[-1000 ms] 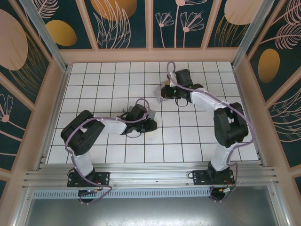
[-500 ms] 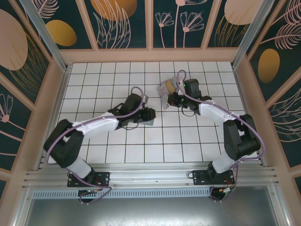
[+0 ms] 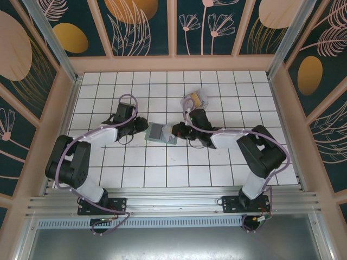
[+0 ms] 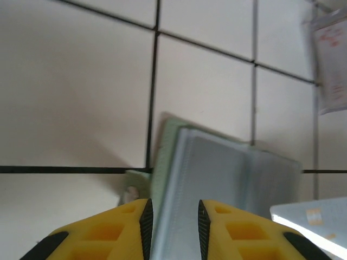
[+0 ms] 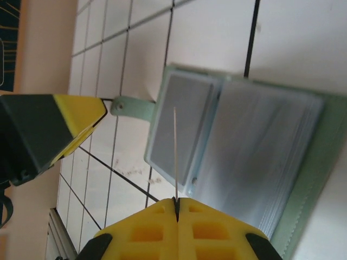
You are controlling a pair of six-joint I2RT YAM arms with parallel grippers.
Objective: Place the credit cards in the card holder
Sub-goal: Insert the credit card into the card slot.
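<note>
Your right gripper (image 5: 177, 203) has left the remaining credit cards (image 3: 196, 99) on the far tiles (image 3: 227, 92) and come down to the card holder (image 3: 157, 131), now lying open mid-table. Its fingers are clenched on one card (image 5: 174, 141), held edge-on over the pockets (image 5: 187, 119), so insertion looks next. Your left gripper (image 4: 172, 225) has shifted to the holder's left edge, fingers parted above it, not gripping it.
</note>
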